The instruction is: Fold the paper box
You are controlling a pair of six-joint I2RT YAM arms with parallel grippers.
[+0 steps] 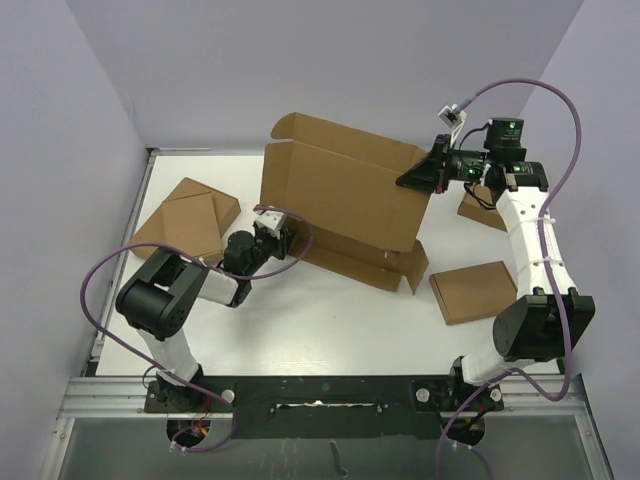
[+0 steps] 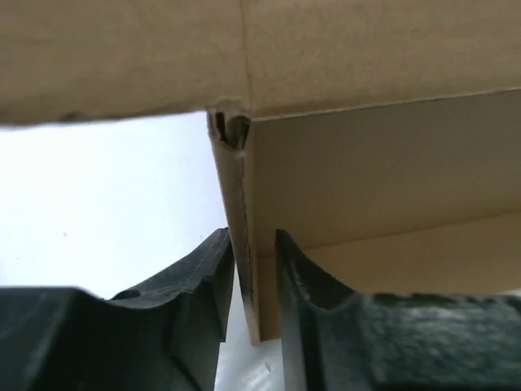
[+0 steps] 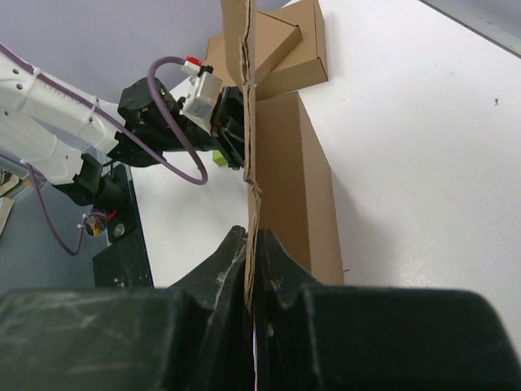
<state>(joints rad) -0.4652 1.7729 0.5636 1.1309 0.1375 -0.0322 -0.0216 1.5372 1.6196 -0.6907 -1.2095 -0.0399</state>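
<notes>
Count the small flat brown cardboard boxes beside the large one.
4 flat brown cardboard boxes: two stacked left boxes, right box, back-right box partly behind the right arm; others possibly hidden.

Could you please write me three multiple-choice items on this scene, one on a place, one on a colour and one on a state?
1. Where does the left pincer meet the box?
A. At its left edge
B. At its top right corner
C. Nowhere

2. What colour are the cables?
A. Yellow
B. Purple
C. Orange

3. How is the right pincer?
A. Open above the table
B. Shut on a green block
C. Shut on the box's edge

Answers:
1 A, its wrist view shows a finger on each side of the cardboard's left edge.
2 B, purple loops run along both arms.
3 C, its fingers pinch the thin cardboard edge at the upright panel's right corner.
</notes>
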